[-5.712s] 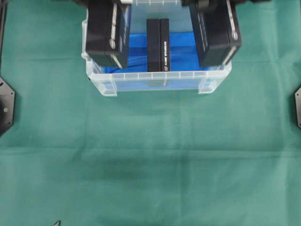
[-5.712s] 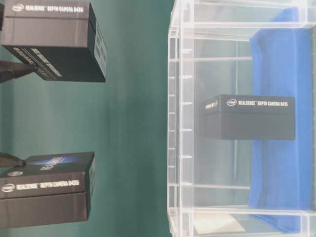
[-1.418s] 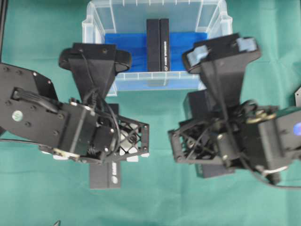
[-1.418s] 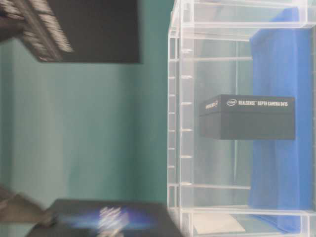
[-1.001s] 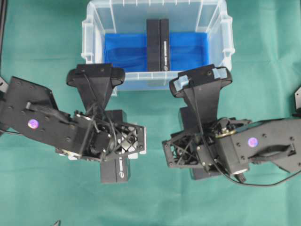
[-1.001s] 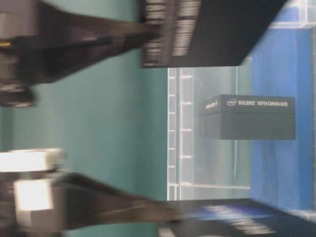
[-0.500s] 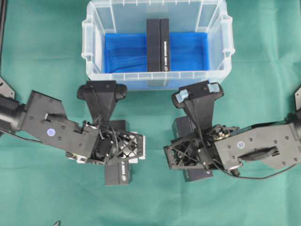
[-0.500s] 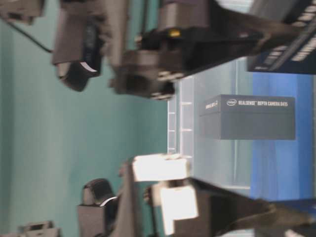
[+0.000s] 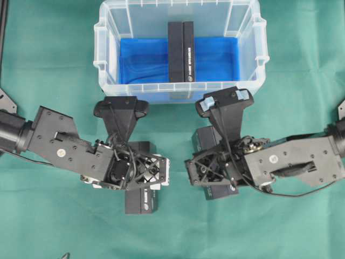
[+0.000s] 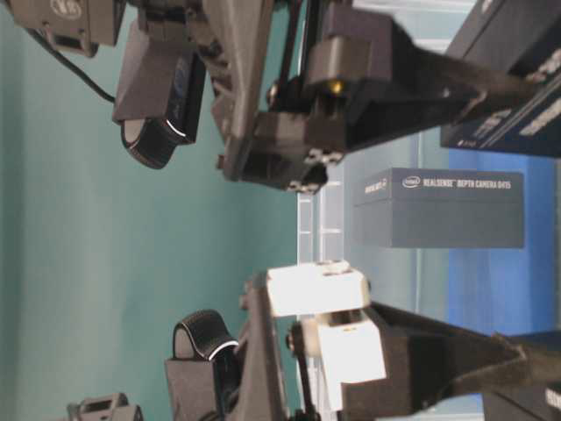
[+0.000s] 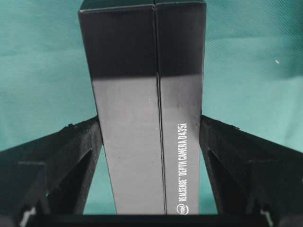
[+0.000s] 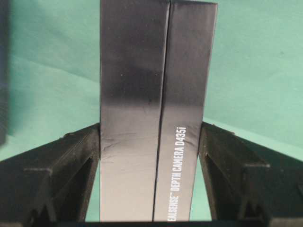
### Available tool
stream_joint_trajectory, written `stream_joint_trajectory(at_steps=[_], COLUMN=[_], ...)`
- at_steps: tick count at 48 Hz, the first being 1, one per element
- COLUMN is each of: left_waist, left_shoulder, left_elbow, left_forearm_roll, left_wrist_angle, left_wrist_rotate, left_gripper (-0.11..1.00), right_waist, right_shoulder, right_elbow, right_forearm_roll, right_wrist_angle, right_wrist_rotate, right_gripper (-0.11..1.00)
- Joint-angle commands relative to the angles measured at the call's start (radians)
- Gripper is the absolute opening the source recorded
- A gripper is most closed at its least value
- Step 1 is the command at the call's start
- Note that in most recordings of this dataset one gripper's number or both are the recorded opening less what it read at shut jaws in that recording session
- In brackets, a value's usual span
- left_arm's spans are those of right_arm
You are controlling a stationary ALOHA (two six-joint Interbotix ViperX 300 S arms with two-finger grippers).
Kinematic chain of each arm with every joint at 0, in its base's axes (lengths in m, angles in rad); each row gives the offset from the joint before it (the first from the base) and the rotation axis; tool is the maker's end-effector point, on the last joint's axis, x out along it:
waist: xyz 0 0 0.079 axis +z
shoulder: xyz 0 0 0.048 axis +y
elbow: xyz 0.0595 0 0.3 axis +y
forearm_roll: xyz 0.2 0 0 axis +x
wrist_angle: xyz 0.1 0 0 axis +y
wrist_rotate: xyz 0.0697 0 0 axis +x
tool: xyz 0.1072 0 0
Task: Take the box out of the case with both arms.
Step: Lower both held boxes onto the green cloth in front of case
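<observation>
The left gripper (image 11: 151, 142) is clamping a black box (image 11: 144, 109) across its narrow faces, one finger (image 11: 61, 161) pressing at nine o'clock and the other at three o'clock of the wrist view, with the long side printed "REALSENSE DEPTH CAMERA D435i" facing the lens. The right gripper (image 12: 151, 142) is doing the same with a second black box (image 12: 156, 109), its jaws closed flat against both narrow sides. In the overhead view both held boxes are sitting below the arms over the green cloth (image 9: 48, 65), the left gripper's box (image 9: 140, 200) poking out at six o'clock of that wrist and the right gripper's box (image 9: 214, 162) mostly hidden under the arm; whether either is resting on the cloth I cannot tell. Outward from there, at twelve o'clock of both grippers, the clear case (image 9: 110, 89) is standing well apart from them with its blue liner (image 9: 140, 62), and a third black box (image 9: 180, 51) is standing in its middle on a narrow edge, touching neither side wall. These boxes are looking like stiff, light cardboard cartons with smooth, slightly glossy skins, so they are probably holding shape under a firm squeeze but could slide if pinched loosely. Gripping across the narrow width, as both arms are doing, is looking like the sensible hold.
</observation>
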Motion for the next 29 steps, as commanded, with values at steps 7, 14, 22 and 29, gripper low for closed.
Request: stream_joint_trajectory(at_steps=[7,14,22,29], left_waist=[-0.002,0.002,0.006,0.011], left_shoulder=[-0.021,-0.020,-0.020,-0.020], left_elbow=[-0.020,-0.023,-0.025,-0.025], left_forearm_roll=[-0.005,-0.005,-0.005,-0.005], left_wrist_angle=[-0.017,-0.017,-0.008,0.009], left_wrist_rotate=[0.057,0.066,0.060,0.060], left_gripper=[0.62,0.63,0.68,0.88], right_waist=[0.005,0.020,0.028,0.028], right_shoulder=[-0.035,-0.035,-0.035,-0.035], right_elbow=[-0.012,-0.011,-0.011,-0.015], right_forearm_roll=[0.000,0.002,0.002,0.000], right_wrist_angle=[-0.006,0.020,0.103,0.138], right_wrist_rotate=[0.006,0.037,0.112,0.143], right_gripper=[0.65,0.65,0.65,0.83])
